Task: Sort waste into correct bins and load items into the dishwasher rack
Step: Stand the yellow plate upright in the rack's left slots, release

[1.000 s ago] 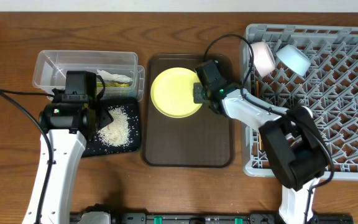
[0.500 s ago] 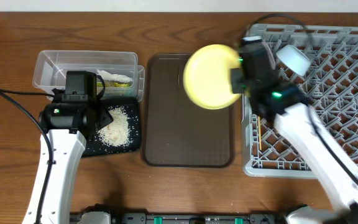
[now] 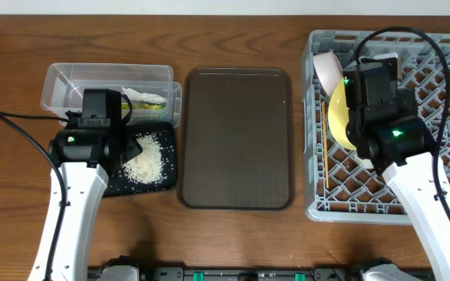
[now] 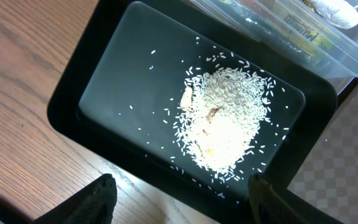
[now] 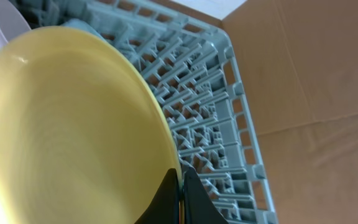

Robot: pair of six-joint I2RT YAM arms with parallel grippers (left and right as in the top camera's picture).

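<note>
the left gripper [image 4: 182, 208] hangs over the near edge of the shallow black rectangular tray [image 4: 123, 81], its two dark fingers spread wide with nothing between them. a loose heap of white rice grains [image 4: 225, 118] lies in the tray's right half. just beyond the tray stands the clear plastic rectangular tub [image 3: 57, 86], holding a small yellow-green snack wrapper [image 3: 153, 102] and a crumpled white paper scrap [image 3: 134, 94].

to the right lies a large dark brown serving tray [image 3: 237, 140], then the large square grey plastic rack [image 3: 444, 179]. thin wooden chopsticks [image 3: 326, 176] lie inside the rack's left wall, long axis running near to far. beyond them the right gripper [image 5: 180, 196] is pinched tight on the rim of the round yellow plate [image 5: 67, 124]. the plate stands on edge among the pegs, edge line running near to far, face turned leftward. whether its lower rim touches the rack cannot be told. just beyond it sits the pinkish-white bowl [image 3: 330, 70].
</note>
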